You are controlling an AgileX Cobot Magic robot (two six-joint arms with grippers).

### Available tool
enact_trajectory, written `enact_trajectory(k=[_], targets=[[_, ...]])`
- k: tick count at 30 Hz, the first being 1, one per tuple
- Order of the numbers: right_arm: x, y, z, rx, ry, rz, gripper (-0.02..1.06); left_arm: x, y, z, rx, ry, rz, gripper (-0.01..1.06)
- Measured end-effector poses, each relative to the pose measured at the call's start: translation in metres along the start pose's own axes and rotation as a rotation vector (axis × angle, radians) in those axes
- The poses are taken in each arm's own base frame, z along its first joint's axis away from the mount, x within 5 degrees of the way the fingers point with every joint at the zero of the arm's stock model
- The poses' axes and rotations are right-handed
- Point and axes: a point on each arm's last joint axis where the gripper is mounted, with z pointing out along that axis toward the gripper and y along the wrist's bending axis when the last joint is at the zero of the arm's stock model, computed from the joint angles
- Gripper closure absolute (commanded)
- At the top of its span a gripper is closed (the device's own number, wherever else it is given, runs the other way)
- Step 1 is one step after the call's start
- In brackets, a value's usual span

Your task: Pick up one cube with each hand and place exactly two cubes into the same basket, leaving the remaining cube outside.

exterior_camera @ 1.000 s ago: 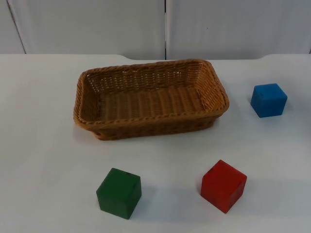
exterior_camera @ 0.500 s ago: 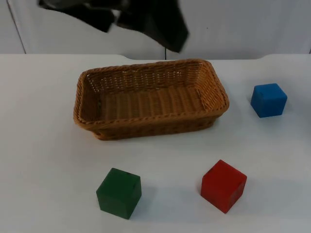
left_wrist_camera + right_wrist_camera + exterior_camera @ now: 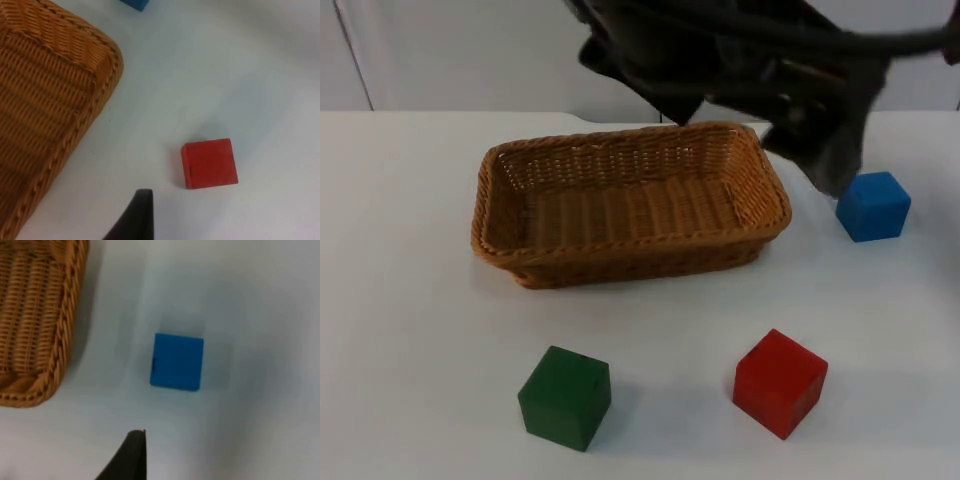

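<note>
A lab-like test bench: a bare white table top (image 3: 410, 300) against a grey partition wall (image 3: 500, 50).

Both arms (image 3: 720, 60) matte black, bulky (blurred); slim black tapered fingertip (image 3: 137, 215) on each wrist.

Three cubes (image 3: 778, 383) outside empty basket (image 3: 520, 266)

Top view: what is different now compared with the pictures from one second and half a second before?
Both arms have swept in from above: none a second ago, one dark blur half a second ago; now the left one stretches over the far side of the wicker basket, reaching down beside the blue cube. Nothing is gripped. The basket, blue cube, red cube and green cube have not moved; the basket holds no cube.
</note>
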Motion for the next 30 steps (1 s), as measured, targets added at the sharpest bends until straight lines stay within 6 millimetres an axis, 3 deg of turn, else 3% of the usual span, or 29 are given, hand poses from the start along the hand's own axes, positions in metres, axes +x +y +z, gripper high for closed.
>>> enact_trajectory(k=[7,13,24,30], targets=[[-0.016,0.004,0.036,-0.022,0.04,-0.02,-0.01,0.003,-0.014,0.039,-0.036,0.083,0.004,0.06],[-0.027,0.006,0.064,-0.045,0.058,-0.021,-0.01,0.01,-0.01,0.073,-0.073,0.151,-0.038,0.06],[-0.035,0.02,0.114,-0.076,0.109,-0.072,-0.01,0.006,-0.008,0.11,-0.086,0.194,-0.05,0.06],[-0.034,0.019,0.123,-0.074,0.114,-0.072,-0.01,0.01,-0.005,0.131,-0.118,0.238,-0.073,0.06]])
